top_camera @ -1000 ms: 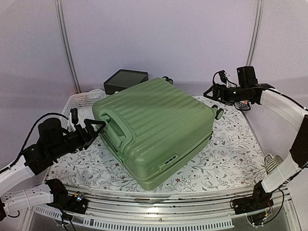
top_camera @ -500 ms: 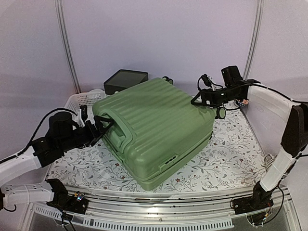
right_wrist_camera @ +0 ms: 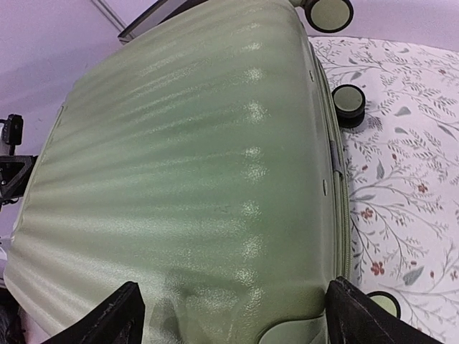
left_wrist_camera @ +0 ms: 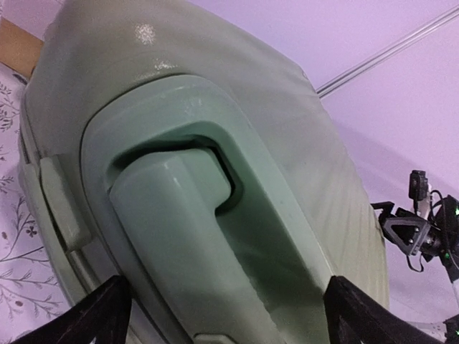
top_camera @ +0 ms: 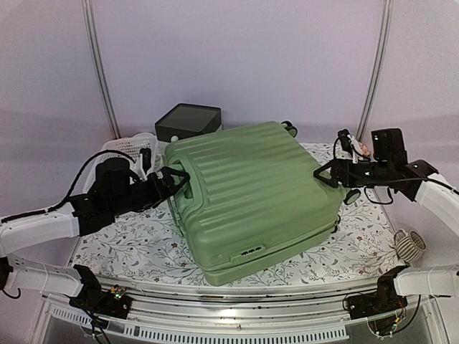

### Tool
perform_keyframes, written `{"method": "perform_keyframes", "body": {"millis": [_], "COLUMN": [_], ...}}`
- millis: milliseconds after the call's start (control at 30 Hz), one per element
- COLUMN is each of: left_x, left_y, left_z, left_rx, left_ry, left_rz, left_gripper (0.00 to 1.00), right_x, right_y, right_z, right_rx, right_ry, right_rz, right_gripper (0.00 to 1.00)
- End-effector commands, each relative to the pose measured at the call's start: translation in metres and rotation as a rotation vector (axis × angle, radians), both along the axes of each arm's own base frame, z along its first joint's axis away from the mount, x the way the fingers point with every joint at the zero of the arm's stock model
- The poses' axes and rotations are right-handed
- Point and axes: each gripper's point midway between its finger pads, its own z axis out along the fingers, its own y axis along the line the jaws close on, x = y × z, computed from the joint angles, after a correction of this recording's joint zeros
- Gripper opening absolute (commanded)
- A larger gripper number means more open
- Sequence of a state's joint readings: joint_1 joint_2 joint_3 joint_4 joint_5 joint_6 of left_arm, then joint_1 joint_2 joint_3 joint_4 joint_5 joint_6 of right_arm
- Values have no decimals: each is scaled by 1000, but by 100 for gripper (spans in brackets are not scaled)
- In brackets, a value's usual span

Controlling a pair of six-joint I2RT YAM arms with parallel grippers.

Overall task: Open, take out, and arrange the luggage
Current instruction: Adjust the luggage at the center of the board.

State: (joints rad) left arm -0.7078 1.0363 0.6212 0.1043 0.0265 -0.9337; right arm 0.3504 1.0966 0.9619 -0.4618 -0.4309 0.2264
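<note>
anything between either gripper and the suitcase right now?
Nothing visible. The left gripper is open right at the luggage, fingers spread either side of its handle. The right gripper is open at the wheel-end corner, with the shell filling its view. The dark-lidded box and white basket sit behind the case, off both paths.
</note>
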Motion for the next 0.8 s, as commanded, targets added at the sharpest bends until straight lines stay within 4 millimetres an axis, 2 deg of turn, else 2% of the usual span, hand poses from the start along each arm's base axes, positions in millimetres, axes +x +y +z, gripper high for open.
{"method": "perform_keyframes", "body": {"millis": [0, 100, 167, 233, 333, 433, 567, 667, 733, 767], "left_x": [-46, -43, -38, -29, -11, 14, 59, 95, 114, 123], "left_y": [-73, -97, -114, -130, -152, -172, -191, -194, -189, -188], "left_z": [-10, -7, -4, 0, 2, -7, -17, -23, -18, -26], "left_rx": [-36, -23, -10, -1, 13, 50, 35, 5, -2, 10], "left_ry": [52, 31, 13, -7, -31, -44, -12, 21, 1, 3], "left_rz": [-331, -376, -407, -424, -437, -439, -442, -428, -404, -395], "left_gripper": [95, 95, 94, 94, 95, 94, 94, 92, 92, 92], "right_x": [-56, -55, -51, -50, -51, -53, -54, -56, -58, -58], "right_y": [-13, -38, -53, -60, -57, -59, -70, -69, -66, -63], "right_z": [-17, -8, -9, -16, -23, -31, -37, -36, -36, -37], "right_rx": [26, 20, 0, -9, -1, -6, -29, -14, 5, 17], "right_ry": [195, 133, 105, 115, 149, 183, 200, 201, 203, 209], "right_rz": [-81, -226, -316, -360, -360, -380, -443, -437, -421, -409], "right_gripper": [90, 94, 94, 94, 96, 97, 98, 98, 97, 97]}}
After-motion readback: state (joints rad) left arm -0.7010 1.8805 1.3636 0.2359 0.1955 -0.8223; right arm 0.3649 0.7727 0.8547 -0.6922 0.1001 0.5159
